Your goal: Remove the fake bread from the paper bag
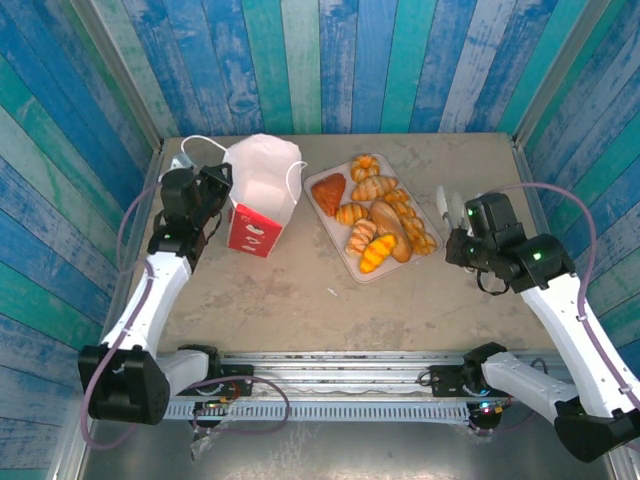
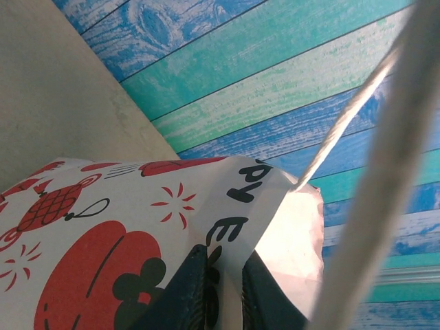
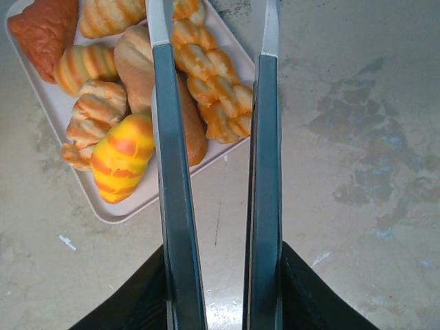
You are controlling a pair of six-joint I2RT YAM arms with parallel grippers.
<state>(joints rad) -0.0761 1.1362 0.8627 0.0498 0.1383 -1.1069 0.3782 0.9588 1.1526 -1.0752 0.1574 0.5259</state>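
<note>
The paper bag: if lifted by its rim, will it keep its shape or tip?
Probably floppy: the paper bag looks crumpled at its rim and folds where the left tool pinches it. It seems light, thin paper, so a lift by one edge may tilt it. Standing tall on a narrow base, it could tip if pushed.

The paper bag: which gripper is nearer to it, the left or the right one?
Left. The left gripper is shut on the rim of the paper bag. The right gripper hangs open across the tray from the bag.
</note>
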